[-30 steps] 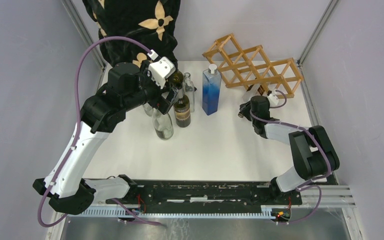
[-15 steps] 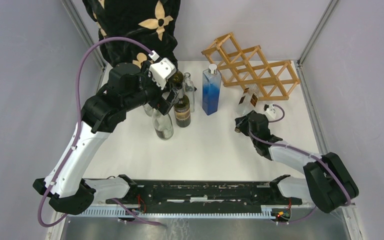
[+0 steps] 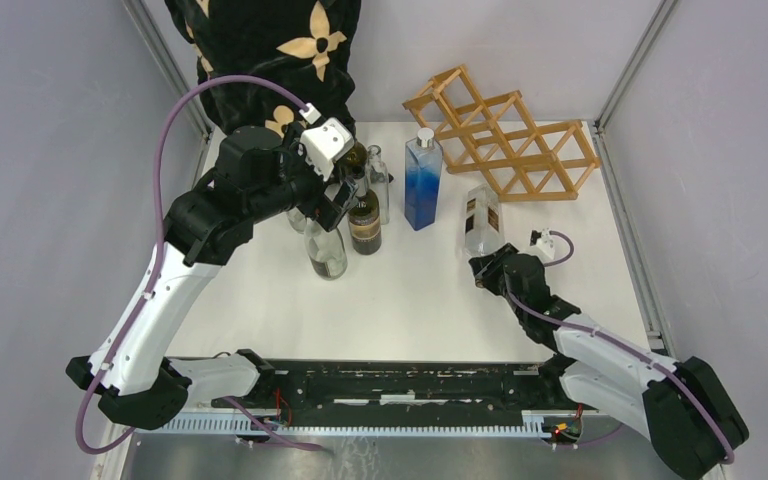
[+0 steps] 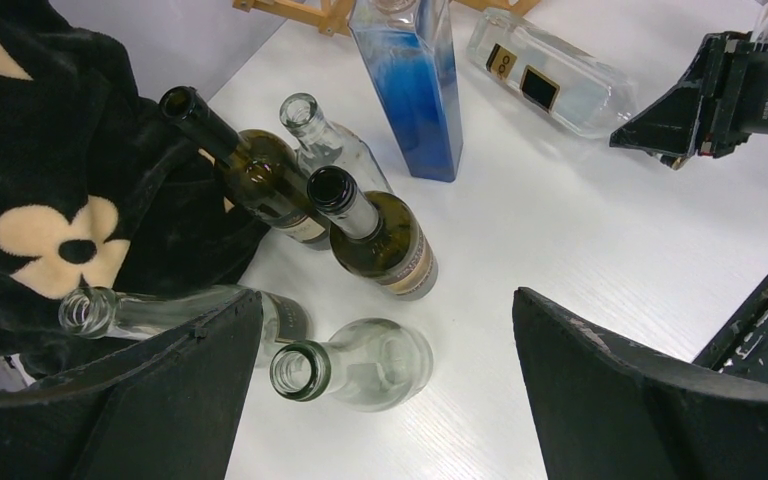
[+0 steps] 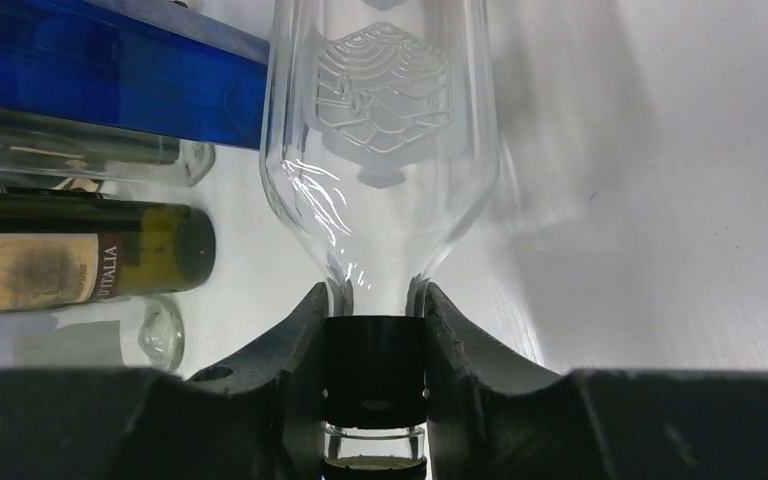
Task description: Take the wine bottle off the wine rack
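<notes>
The wine rack (image 3: 505, 135), a tan wooden lattice of diamond cells, stands at the back right with its cells empty. The wine bottle (image 3: 482, 220), clear glass with dark labels, lies in front of the rack, clear of it. My right gripper (image 3: 487, 266) is shut on its black-banded neck (image 5: 374, 357); the embossed body (image 5: 380, 110) stretches away from the fingers. The bottle also shows in the left wrist view (image 4: 550, 85). My left gripper (image 3: 335, 205) is open and empty, held above a clear bottle (image 4: 360, 365) in the bottle cluster.
Several upright bottles stand at the back left: a dark one (image 3: 364, 220), clear ones (image 3: 326, 248), and a tall blue square bottle (image 3: 422, 180). A black patterned blanket (image 3: 270, 50) hangs over the back left. Frame posts stand at the back corners.
My right gripper has pulled the wine bottle out of the rack and drawn it toward the near side. The left arm has not moved.
</notes>
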Motion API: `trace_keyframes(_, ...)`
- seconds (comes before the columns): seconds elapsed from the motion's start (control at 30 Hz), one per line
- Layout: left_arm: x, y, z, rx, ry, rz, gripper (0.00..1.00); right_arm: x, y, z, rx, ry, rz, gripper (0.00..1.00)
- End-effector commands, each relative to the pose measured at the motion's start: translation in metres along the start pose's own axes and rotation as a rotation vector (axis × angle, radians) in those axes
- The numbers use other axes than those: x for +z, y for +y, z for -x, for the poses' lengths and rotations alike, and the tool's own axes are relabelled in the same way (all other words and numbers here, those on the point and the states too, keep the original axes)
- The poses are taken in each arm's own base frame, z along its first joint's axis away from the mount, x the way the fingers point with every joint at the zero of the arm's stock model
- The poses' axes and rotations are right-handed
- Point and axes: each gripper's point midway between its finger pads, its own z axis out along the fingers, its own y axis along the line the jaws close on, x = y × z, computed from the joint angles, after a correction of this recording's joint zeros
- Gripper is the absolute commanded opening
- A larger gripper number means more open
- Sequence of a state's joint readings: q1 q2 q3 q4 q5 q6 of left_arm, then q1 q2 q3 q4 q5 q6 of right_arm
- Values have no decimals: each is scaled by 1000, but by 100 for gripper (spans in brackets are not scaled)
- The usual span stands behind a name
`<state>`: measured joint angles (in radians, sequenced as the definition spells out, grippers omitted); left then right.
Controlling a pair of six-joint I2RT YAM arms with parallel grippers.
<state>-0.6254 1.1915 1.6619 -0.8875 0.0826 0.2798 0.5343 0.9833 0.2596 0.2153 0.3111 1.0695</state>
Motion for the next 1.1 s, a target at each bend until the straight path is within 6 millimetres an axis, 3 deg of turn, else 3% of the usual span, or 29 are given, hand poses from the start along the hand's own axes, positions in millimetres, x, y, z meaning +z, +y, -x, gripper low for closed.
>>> trace_keyframes(0.0, -7, -1, 12, 59, -59, -16, 100, -15, 44, 37, 58, -116, 145, 0)
trace_keyframes(0.23, 2, -14, 3, 132, -68, -97, 100, -43, 49, 49, -14, -99, 140, 0)
trace_keyframes(0.37, 13, -30, -13, 205, -65, -189, 100, -63, 56, 60, -144, -73, 122, 0)
trace_keyframes(0.5, 19, -34, -12, 245, -78, -218, 100, -80, 61, 74, -289, -52, 89, 0)
trace_keyframes(0.77, 23, -49, -12, 258, -107, -299, 100, -105, 104, 95, -441, 1, 162, 0)
trace_keyframes(0.9, 38, -63, -31, 334, -113, -371, 100, -114, 120, 92, -505, 86, 201, 0)
trace_keyframes(1.07, 75, -85, -48, 503, -103, -390, 100, -131, 136, 88, -526, 146, 277, 0)
